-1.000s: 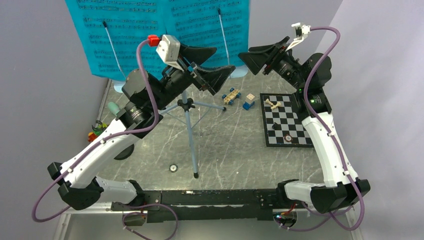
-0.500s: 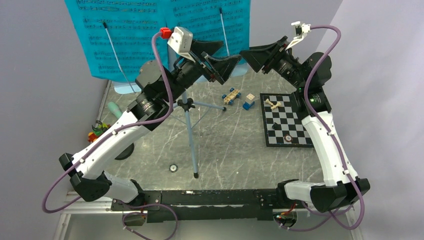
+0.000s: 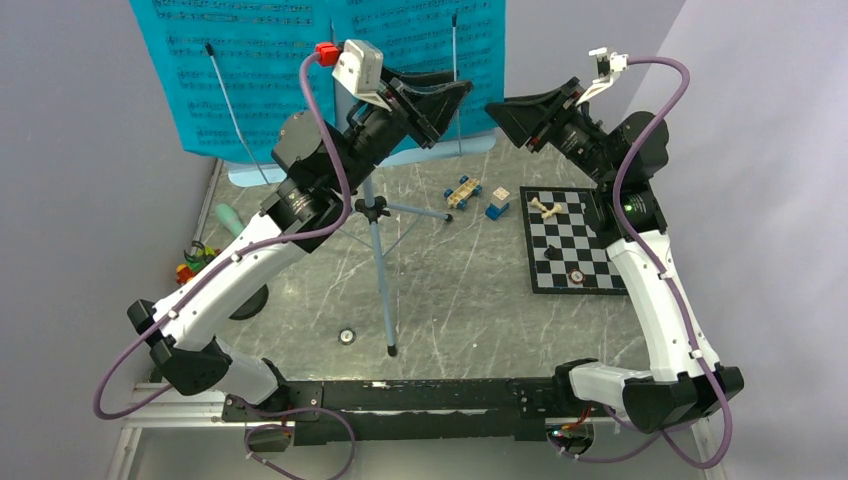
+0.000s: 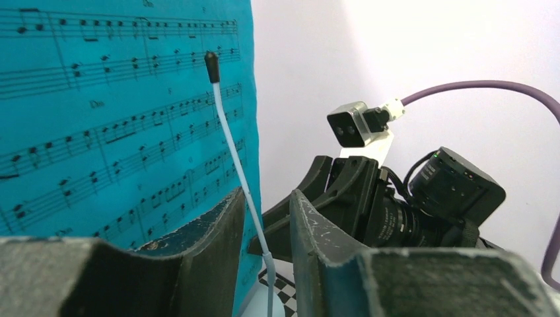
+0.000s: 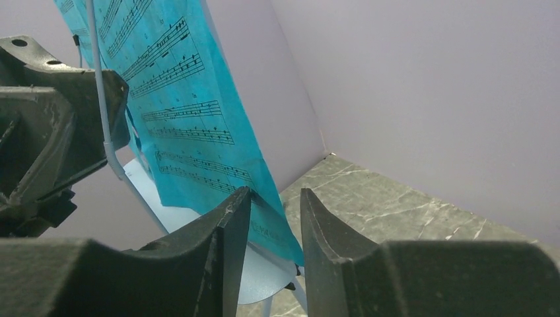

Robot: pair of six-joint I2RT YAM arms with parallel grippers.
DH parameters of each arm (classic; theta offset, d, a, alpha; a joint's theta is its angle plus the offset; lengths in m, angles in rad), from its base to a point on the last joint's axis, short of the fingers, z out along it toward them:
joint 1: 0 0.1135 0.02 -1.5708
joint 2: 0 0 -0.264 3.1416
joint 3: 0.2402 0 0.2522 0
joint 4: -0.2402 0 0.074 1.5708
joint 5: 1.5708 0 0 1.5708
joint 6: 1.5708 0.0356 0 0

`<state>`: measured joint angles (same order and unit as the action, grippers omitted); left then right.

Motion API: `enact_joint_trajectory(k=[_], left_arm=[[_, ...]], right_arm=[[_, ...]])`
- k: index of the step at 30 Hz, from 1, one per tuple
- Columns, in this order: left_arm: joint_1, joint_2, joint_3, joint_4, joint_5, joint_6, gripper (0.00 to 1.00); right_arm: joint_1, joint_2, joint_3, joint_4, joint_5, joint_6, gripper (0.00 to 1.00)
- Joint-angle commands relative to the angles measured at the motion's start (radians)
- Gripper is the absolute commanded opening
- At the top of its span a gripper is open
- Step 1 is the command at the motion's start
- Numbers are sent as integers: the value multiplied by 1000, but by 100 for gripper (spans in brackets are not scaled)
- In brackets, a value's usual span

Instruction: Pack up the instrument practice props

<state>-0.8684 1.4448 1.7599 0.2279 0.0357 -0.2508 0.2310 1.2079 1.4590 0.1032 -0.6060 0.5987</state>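
The turquoise music sheets (image 3: 300, 60) stand on the pale-blue tripod music stand (image 3: 380, 270), held by two thin wire arms. My left gripper (image 3: 455, 110) is raised at the sheets' right edge. In the left wrist view its jaws (image 4: 267, 193) are narrowed but open, with the right wire arm (image 4: 231, 145) and the sheet edge (image 4: 119, 119) in the gap, apart from the fingers. My right gripper (image 3: 505, 125) faces it from the right; its jaws (image 5: 276, 191) stand narrowly open at the sheets' lower corner (image 5: 191, 119). The mint-green microphone (image 3: 228, 215) lies at the left; its black base (image 3: 245, 300) is mostly hidden by my left arm.
A chessboard (image 3: 575, 240) with a few pieces lies at the right. A toy car (image 3: 462, 192) and small blocks (image 3: 497, 205) sit behind the tripod legs. Small colourful toys (image 3: 190, 265) lie at the left edge. A small round object (image 3: 347, 336) lies near the front.
My left arm has swung up and back to the right, reaching the stand's right wire arm. Both grippers' jaws have narrowed. The right arm has barely moved.
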Motion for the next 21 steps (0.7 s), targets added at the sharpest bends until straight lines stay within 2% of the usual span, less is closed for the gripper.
enact_joint_trajectory(k=[1,7,13,21], left_arm=[[9,15,52,46,8,-2,35],[17,32,65,37,19,-20,34],[20,18,49,53,29,-33,19],[20,-5,34,55,26,-36,8]], right_arm=[[-4,-25,-6,28,22,5,36],[-5,-27,-8,35,13,15,31],[-4,-48,-9,23,24,9,19],[-7,-86,14,-28,57,-16,18]])
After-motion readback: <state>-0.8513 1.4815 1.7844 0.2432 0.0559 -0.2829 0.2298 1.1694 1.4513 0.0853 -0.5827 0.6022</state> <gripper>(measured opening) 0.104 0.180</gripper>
